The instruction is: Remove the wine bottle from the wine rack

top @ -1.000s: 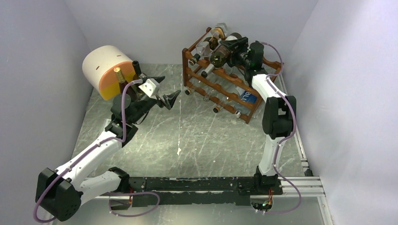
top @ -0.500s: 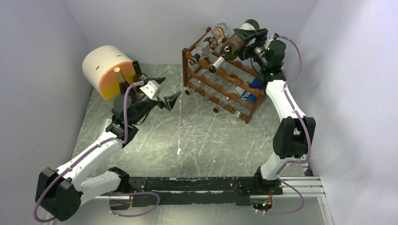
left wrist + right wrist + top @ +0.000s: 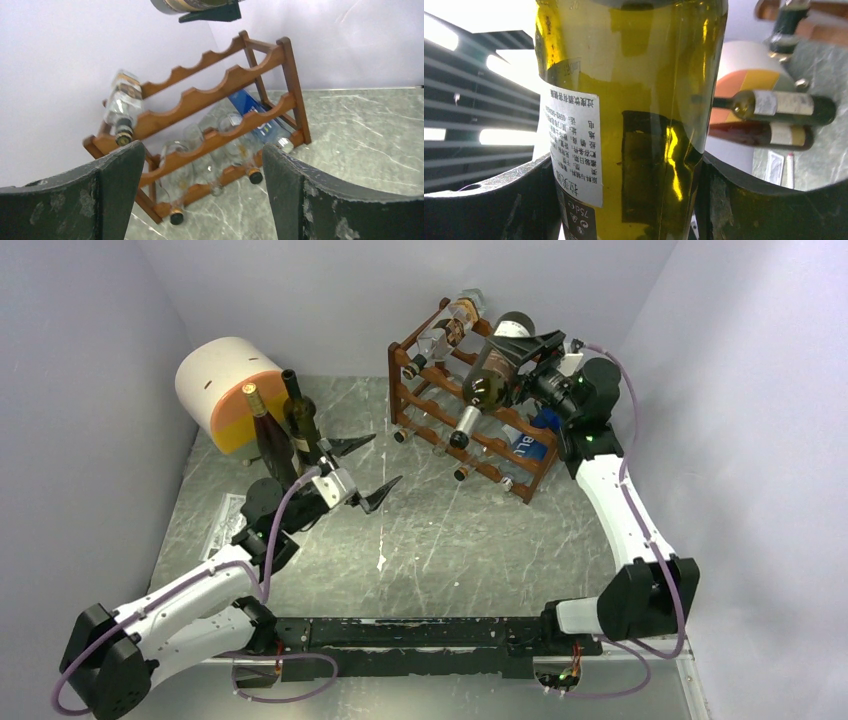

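At the table's [image 3: 450, 540] far left corner lies a white and orange cylinder [image 3: 228, 390]. Two bottles stand just in front of it, a gold-capped bottle [image 3: 268, 435] and a dark green bottle [image 3: 300, 420]. A paper slip [image 3: 228, 515] lies nearer the left edge. The right wrist view catches this same group in its background, turned sideways.

The left gripper [image 3: 385, 460] hangs over the table's middle, just right of those bottles, jaws wide apart and empty. Its own camera looks between the fingers [image 3: 75, 200] at the front of the wine rack [image 3: 475, 435]. It shows what the overhead view blurs: a clear bottle [image 3: 122, 107] in the top tier's left cradle, and a blue-labelled bottle [image 3: 250, 107] and several clear ones lower down.

The rack sits slantwise near the far right corner. The wine bottle [image 3: 495, 370] is raised above its top rail. From overhead the neck slopes down across the rack's front, and whether it touches cannot be told. The left wrist view shows bare wall between the bottle's base and the top rail. The right gripper [image 3: 525, 352] is clamped around the bottle's body. Its wrist view shows yellow-green glass and a white printed label pressed between both fingers.
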